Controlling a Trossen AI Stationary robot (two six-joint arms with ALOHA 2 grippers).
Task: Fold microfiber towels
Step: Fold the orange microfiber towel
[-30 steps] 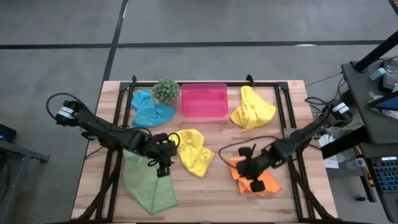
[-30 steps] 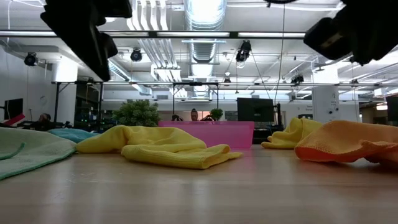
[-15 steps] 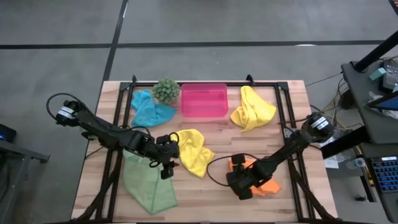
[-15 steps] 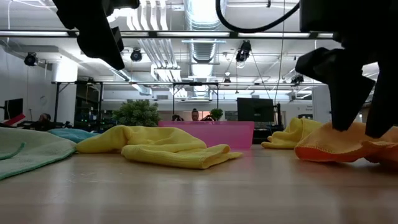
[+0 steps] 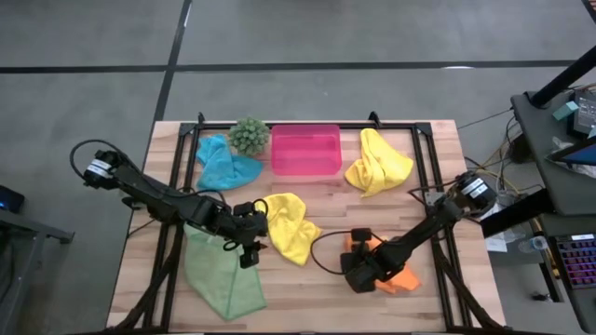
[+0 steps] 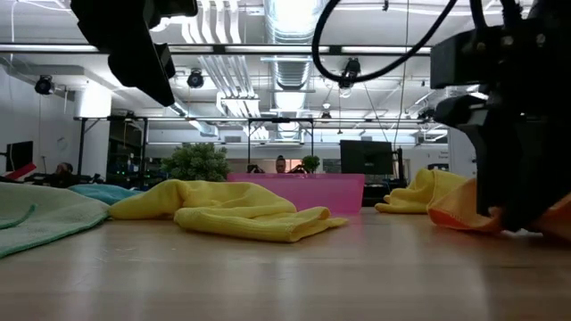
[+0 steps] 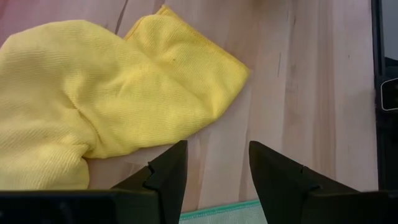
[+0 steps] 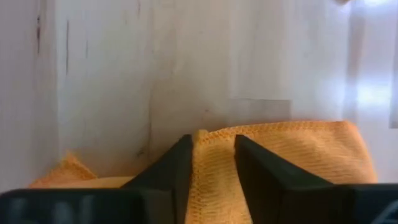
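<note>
1. Orange towel (image 5: 396,273) lies near the table's (image 5: 447,186) front-right corner; our right gripper (image 8: 211,163) is closing on its edge, which may slip.
2. Left gripper (image 7: 214,165), parted and empty, could snag the yellow towel (image 7: 112,99).

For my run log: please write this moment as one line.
right gripper: fingers closing on orange towel edge | left gripper: open, empty, beside yellow towel

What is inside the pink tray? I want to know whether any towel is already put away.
The pink tray shows only its own bare pink floor in the high view: no towel lies in it. In the low view its near wall hides the inside.
</note>
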